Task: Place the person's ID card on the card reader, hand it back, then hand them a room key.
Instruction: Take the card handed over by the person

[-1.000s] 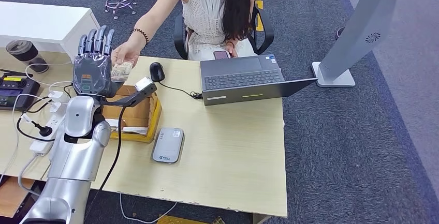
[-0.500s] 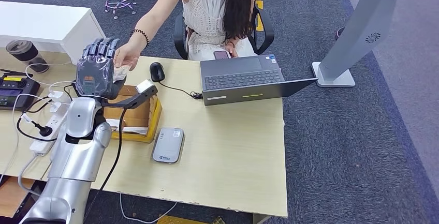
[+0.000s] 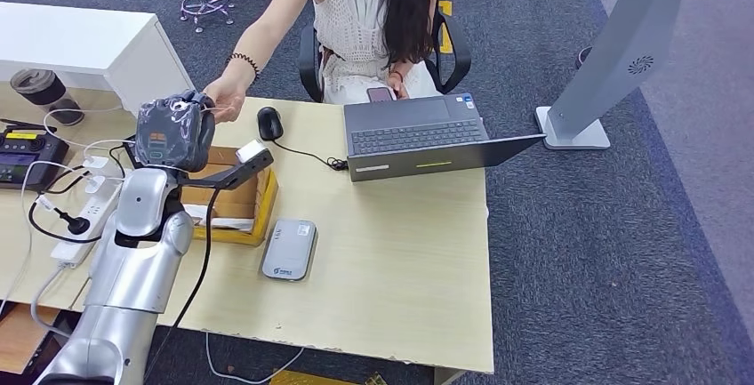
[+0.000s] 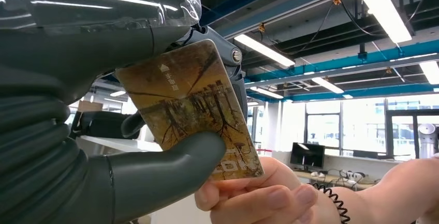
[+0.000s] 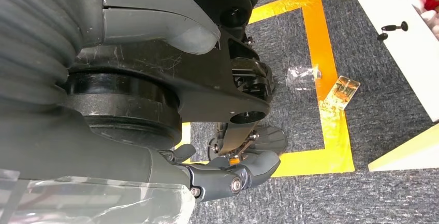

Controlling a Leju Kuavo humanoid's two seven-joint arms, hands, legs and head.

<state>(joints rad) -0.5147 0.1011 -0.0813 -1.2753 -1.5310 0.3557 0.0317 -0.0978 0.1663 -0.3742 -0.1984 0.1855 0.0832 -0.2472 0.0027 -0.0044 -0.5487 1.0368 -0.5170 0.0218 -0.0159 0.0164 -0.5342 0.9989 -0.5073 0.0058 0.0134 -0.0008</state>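
Counting from the biggest down, you have one desk (image 3: 400, 269), one open laptop (image 3: 418, 140) well to the right of the left hand (image 3: 173, 130), one cardboard box (image 3: 233, 198) just below that hand, one grey card reader (image 3: 290, 249) on the desk nearer you than the box, one black mouse (image 3: 269, 123) beside the hand, and two cards, the ID card (image 4: 194, 107) in the left hand and another on the floor. Your left hand has its thumb and fingers (image 4: 93, 35) closed on the card, pinching it flat. A person's hand (image 4: 259, 195) grips the card's far edge too, so both hold it. The card's print is brownish, with a small arrow and characters too small for you to read. Your right hand (image 5: 228, 180) hangs over the floor with fingers open, holding nothing.
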